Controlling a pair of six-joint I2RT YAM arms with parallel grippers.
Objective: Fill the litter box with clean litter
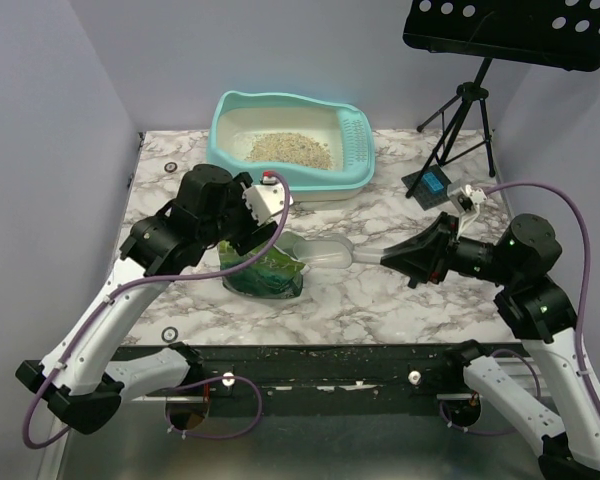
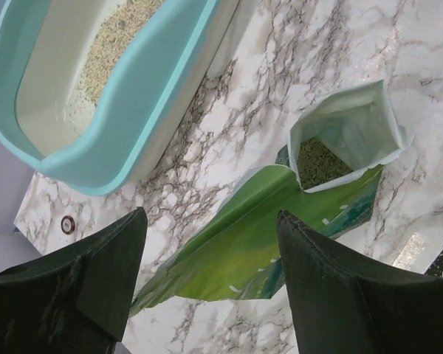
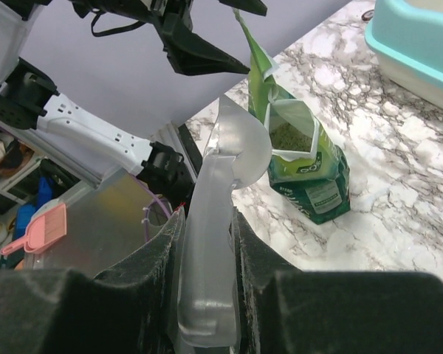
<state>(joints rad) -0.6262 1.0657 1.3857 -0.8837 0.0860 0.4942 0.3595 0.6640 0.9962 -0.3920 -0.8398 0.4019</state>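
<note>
Your left arm crooks over the table's (image 1: 400,300) middle, left gripper (image 2: 210,217) spread wide above the open pouch (image 2: 244,243). Your right gripper (image 3: 207,221), stretched leftward, clamps a clear scoop (image 3: 232,147). The litter box (image 1: 230,120) sits at the far edge.

Black joints (image 1: 208,195), white lower links (image 1: 90,335), looping purple cables (image 1: 540,184)

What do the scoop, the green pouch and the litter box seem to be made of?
The scoop looks like frosted clear plastic; the background shows through. The green pouch: glossy creased film, white inside. The litter box: probably moulded plastic, smooth turquoise sheen.
</note>
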